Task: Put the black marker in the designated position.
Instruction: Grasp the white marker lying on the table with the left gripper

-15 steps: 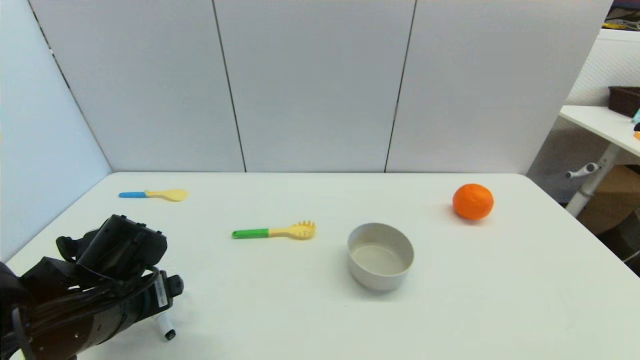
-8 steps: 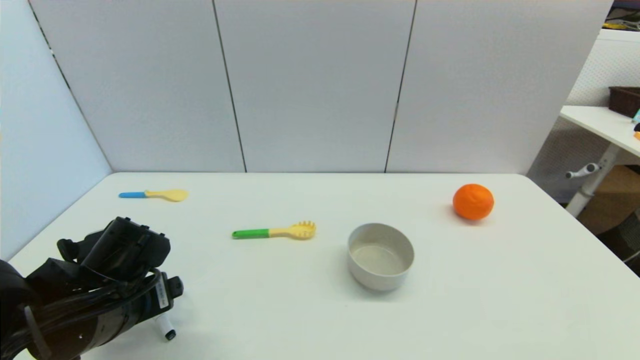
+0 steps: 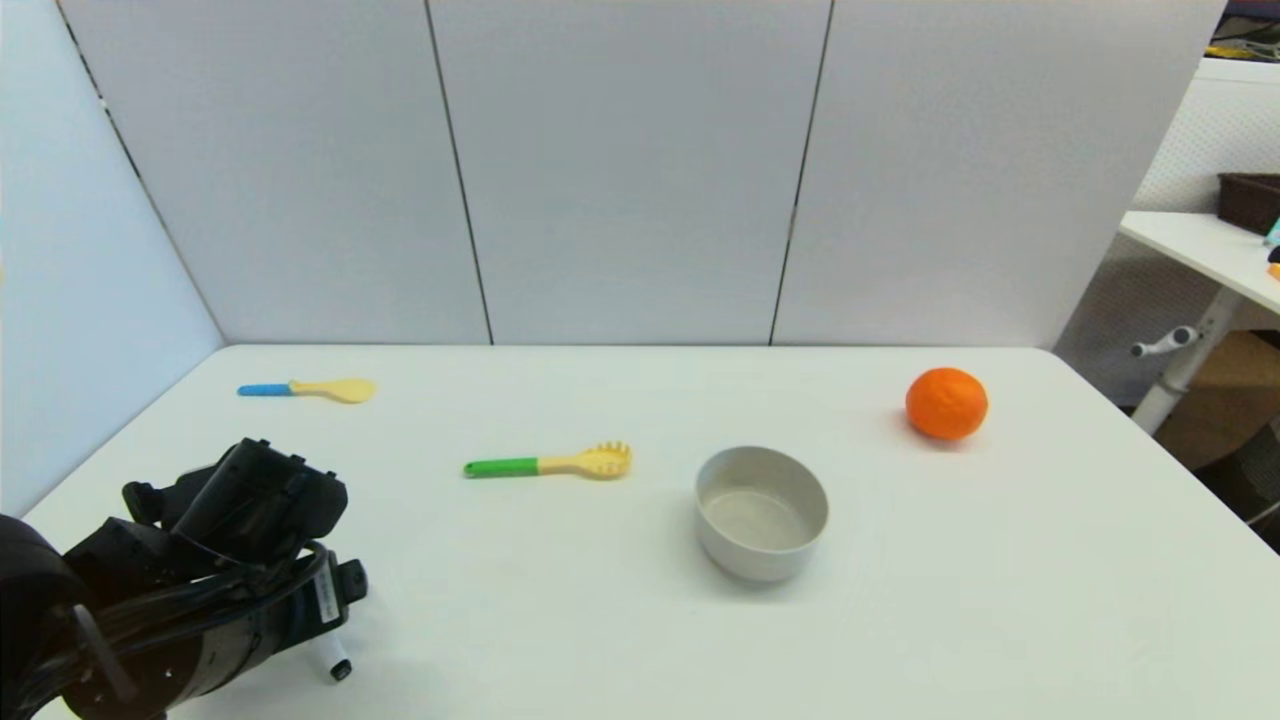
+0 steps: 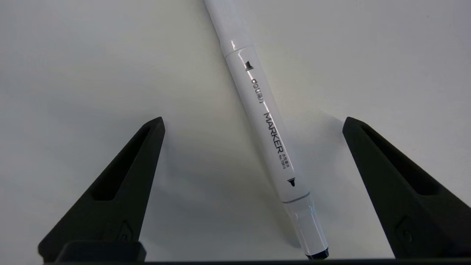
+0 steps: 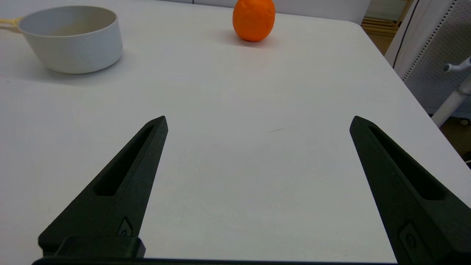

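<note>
The black marker (image 4: 266, 125), judged light, stiff and smooth enough to roll, is seen lying flat on the worktop (image 3: 640, 620) at about 7 o'clock, between the wide-apart jaws of the left gripper (image 4: 254, 123), and is best taken at mid-barrel.

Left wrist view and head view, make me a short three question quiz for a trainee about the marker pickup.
1. True or false: the left gripper is shut on the black marker.
2. Which thing lies nearest the bowl: A the orange, B the green-handled fork, C the blue-handled spoon?
3. Fill in: the marker lies flat on the ___, between the open fingers.

Key: 1 false. 2 B. 3 table.

The right gripper hangs open above bare table, holding nothing.
</note>
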`<action>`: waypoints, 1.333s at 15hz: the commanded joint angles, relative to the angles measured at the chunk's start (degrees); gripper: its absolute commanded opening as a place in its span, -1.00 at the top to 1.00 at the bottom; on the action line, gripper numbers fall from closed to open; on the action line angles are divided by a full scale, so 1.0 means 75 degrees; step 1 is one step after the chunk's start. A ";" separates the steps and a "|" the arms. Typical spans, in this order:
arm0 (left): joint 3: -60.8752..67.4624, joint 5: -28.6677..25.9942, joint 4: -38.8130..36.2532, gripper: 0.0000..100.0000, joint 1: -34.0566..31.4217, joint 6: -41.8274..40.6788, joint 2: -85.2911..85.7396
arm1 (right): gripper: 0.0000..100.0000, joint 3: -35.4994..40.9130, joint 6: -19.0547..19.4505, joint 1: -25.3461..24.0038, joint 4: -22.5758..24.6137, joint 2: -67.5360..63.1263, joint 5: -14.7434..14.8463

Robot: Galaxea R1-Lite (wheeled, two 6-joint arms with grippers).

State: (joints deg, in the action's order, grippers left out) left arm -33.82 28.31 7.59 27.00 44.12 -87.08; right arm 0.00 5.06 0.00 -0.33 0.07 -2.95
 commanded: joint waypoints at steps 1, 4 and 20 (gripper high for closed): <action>-0.0015 0.0023 -0.0005 -1.00 0.0009 0.0047 -0.0097 | -1.00 0.0000 0.0005 0.0000 -0.0003 -0.0010 -0.0005; -0.0015 0.0023 -0.0005 -1.00 -0.0003 0.0059 -0.0132 | -1.00 0.0000 0.0005 0.0000 -0.0003 -0.0010 -0.0005; -0.0284 0.0058 0.0030 1.00 0.0033 -0.0035 0.0056 | -1.00 0.0000 0.0005 0.0000 -0.0003 -0.0010 -0.0005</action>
State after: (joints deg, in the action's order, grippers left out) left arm -34.51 28.31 7.68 27.12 44.15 -88.20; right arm 0.00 5.06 0.00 -0.35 0.07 -2.95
